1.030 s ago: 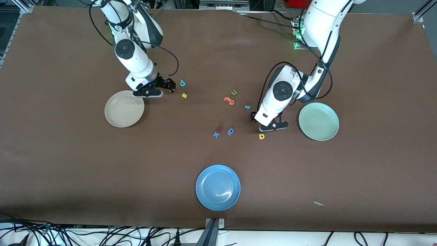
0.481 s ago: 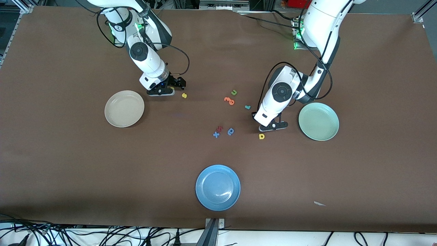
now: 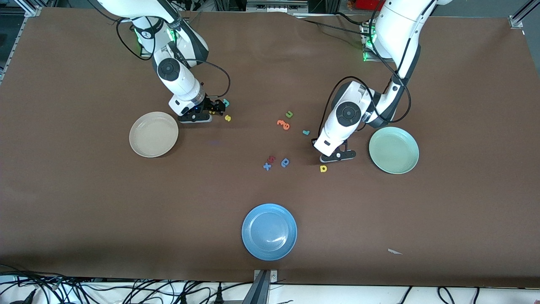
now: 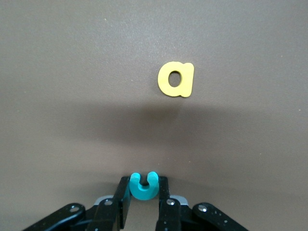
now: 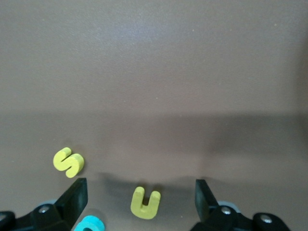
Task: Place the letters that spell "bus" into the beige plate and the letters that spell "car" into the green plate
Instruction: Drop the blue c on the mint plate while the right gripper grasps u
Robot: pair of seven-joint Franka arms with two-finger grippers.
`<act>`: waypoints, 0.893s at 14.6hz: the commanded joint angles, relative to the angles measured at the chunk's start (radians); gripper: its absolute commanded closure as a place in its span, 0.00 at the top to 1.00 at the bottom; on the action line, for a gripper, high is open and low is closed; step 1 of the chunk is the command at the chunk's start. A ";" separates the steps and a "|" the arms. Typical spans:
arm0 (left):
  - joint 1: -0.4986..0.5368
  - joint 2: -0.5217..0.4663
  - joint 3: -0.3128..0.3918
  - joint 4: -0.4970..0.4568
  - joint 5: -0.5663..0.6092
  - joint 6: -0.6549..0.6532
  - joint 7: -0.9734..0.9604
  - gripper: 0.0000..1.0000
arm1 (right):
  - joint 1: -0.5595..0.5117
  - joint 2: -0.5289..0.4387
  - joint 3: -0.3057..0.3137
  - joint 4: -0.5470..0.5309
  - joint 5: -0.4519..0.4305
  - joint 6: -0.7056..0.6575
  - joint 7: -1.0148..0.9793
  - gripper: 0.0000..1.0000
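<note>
step: we grip the teal c in our left claw near the green plate | right claw spread wide over the yellow u, near the beige plate | a lies on the worktop | next: we judge lift c, carry to green plate; close on u

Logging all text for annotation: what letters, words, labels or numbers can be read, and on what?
"a": the yellow a, on the table.
"c": the teal c, gripped in the left claw.
"s": the yellow s, on the table.
"u": the yellow u, under the open right claw.
"u": the olive u, on the table.
"x": the blue x, on the table.
Remaining foam letters: too small to read.
</note>
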State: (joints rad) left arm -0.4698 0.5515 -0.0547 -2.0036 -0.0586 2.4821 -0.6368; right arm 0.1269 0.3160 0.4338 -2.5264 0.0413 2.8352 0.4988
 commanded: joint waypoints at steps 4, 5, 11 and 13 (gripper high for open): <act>0.098 -0.077 0.018 0.043 0.028 -0.268 0.276 0.12 | -0.001 0.009 0.002 -0.028 -0.021 0.024 0.010 0.83; 0.132 -0.100 0.016 0.042 0.042 -0.287 0.332 0.12 | -0.001 0.008 0.002 -0.035 -0.023 0.024 0.010 0.80; 0.324 -0.128 0.013 0.039 0.219 -0.370 0.730 0.12 | 0.000 0.005 0.002 -0.080 -0.029 0.067 0.009 0.49; 0.344 -0.107 0.013 0.043 0.285 -0.355 0.779 0.28 | 0.000 0.005 0.002 -0.080 -0.029 0.067 0.009 0.33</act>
State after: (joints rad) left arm -0.1412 0.4342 -0.0284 -1.9550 0.1606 2.1199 0.0778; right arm 0.1291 0.3168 0.4446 -2.5732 0.0330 2.8918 0.4990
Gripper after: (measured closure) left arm 0.722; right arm 0.520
